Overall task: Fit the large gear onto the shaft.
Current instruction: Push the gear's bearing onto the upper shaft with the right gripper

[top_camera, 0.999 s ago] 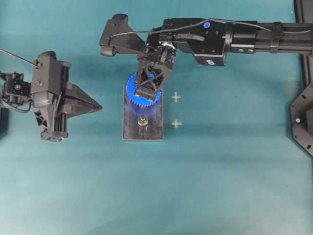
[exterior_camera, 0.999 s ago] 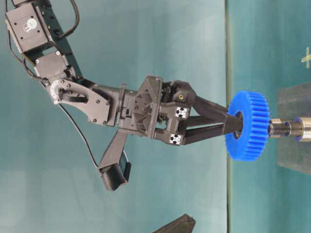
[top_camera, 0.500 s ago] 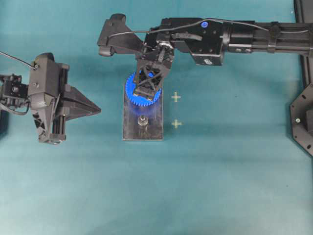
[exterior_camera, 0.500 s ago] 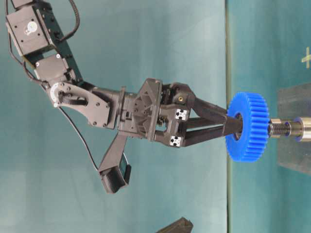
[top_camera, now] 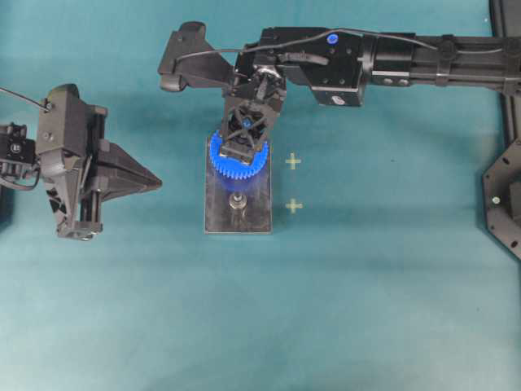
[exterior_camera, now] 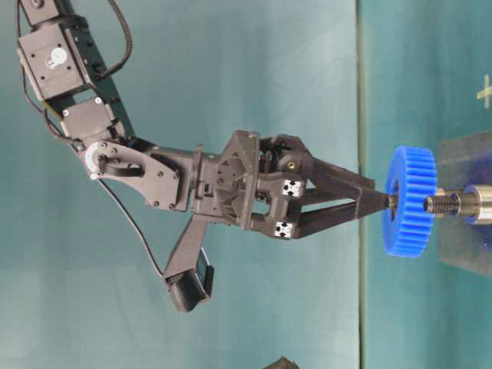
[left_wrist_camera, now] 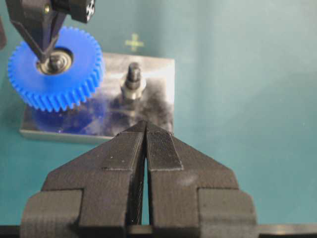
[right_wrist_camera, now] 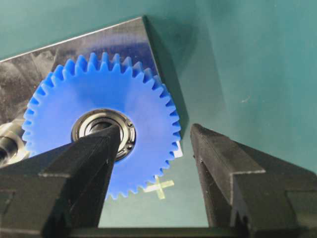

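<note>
While the left gripper (left_wrist_camera: 146, 148) sits nearest in the left wrist view, jaws pressed together on nothing and parked well off to the side, the action is all beyond it on the dark grey rectangular metal plate (top_camera: 256, 218) lying on the teal worktop (top_camera: 366, 309). First comes the spare silvery post (left_wrist_camera: 132, 79), bare and untouched, and behind it the flat bright-blue toothed large gear (left_wrist_camera: 55, 69). A second ago that gear hung short of the threaded tip; now, at table level, the shaft (exterior_camera: 450, 204) pokes out through the far face of the gear (exterior_camera: 410, 201), so the bore has caught and slid on. The right gripper (right_wrist_camera: 153, 148) has changed too: its jaws stand wide apart, one finger (right_wrist_camera: 91, 153) lying over the dark bearing hub (right_wrist_camera: 104, 133), the other clear of the teeth. I'd call that released, though the gear looks not fully seated against the collar yet.
</note>
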### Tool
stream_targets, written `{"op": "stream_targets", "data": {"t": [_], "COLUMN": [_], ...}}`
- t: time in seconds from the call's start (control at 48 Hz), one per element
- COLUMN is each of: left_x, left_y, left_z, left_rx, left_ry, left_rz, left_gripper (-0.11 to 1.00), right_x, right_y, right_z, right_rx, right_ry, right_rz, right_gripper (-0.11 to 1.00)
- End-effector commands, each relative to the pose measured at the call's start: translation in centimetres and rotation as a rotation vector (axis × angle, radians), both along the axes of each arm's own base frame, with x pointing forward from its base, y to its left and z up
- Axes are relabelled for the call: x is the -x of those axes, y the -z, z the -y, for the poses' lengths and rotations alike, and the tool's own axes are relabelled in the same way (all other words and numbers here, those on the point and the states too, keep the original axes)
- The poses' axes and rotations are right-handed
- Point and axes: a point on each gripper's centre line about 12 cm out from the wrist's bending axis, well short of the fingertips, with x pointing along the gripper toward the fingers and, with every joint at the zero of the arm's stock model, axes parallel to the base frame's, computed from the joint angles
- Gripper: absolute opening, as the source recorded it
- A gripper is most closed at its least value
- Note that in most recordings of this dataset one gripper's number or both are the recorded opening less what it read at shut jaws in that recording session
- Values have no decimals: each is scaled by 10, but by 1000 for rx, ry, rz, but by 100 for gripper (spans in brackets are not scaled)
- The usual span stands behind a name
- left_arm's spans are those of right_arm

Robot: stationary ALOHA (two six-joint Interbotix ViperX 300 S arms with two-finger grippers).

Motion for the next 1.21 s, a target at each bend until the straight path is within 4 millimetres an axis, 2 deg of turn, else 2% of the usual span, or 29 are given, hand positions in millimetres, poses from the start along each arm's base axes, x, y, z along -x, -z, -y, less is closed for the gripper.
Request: {"op": "stream_targets", "data": {"t": [0.0, 0.229, 0.5, 0.812, 1.187], "left_x": [-1, 0, 0, 1, 1], "left_y": [-6, -4, -4, -5, -6], "left_z": [0, 0, 0, 0, 0], "left_rx": [-1, -1, -1, -1, -1], "left_ry": [2, 2, 2, 2, 2], "left_rz": [23, 18, 18, 22, 25], "left_gripper": [0, 0, 0, 0, 0], "right_x": [-3, -20, -32, -29, -20], "right_y": [-29, -30, -12, -30, -35], "right_z": [-5, -24, -32, -19, -4], "right_rx": [10, 10, 2, 19, 34], "right_ry": [-17, -60, -81, -64, -65], "right_rz": [61, 92, 49, 83, 51], "right_gripper": [65, 65, 65, 65, 65]}}
